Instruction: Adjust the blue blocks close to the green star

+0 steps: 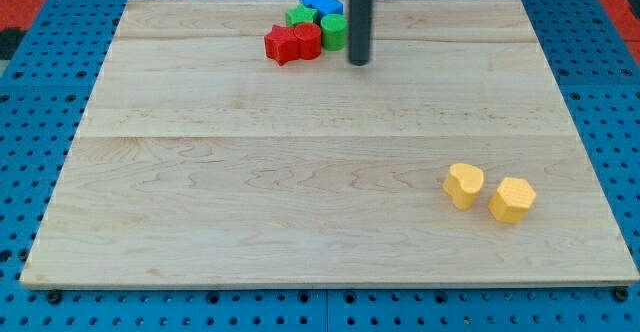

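Up near the view's top edge, a little left of centre, the blocks sit bunched in one tight cluster. At its left are two red blocks (293, 43), pressed together so closely that their shapes are hard to part; the left one looks star-like and the right one is a round cylinder. Behind them, toward the view's top, the green star (300, 16) shows only its upper points. Touching it on the right is the blue block (320, 1), a flat angular piece whose far edge lies right at the board's rim; whether it is one blue block or two I cannot tell from here. Just below the blue one stands a green cylinder (334, 31), touching the right-hand red block.

Immediately right of that cylinder comes my tip (359, 62), the end of a straight dark rod that drops in from the view's top. It rests on the board just beside the green cylinder, right of the whole cluster and a bit nearer the view's bottom than the blue block. The rod has no jaws, so it grips nothing and only stands against the wood.

The wooden board (300, 192) is pale, with fine grain and faint seams running left to right. It lies on a blue pegboard table (40, 92) dotted with holes.

Far off at the lower right, well apart from the cluster, lie two yellow blocks: a rounded, heart-like one (463, 185) and just beside it a yellow hexagon (512, 199)
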Robot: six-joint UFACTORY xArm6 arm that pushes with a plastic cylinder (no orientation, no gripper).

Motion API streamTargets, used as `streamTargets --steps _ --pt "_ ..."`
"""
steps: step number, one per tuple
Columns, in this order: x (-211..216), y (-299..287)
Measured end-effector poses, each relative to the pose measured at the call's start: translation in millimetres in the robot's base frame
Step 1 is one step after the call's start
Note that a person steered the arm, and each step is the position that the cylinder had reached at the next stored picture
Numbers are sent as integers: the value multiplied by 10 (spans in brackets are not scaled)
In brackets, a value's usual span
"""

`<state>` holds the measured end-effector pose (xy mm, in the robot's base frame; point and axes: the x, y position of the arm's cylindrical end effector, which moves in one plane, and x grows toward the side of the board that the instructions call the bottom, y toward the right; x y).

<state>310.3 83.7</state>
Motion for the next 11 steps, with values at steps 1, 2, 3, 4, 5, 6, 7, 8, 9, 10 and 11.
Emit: streamTargets --steps 1,2,3,4,5,6,7,8,9,10,11 --pt "-454 538" --pt "-1124 565" --pt "-1188 526" --pt "-1188 526" --pt "-1177 364" --pt "-1171 -361" --pt "-1169 -834" --pt "-1169 -917" --pt "-1169 -921" --pt "-1169 -921" --pt "-933 -1370"
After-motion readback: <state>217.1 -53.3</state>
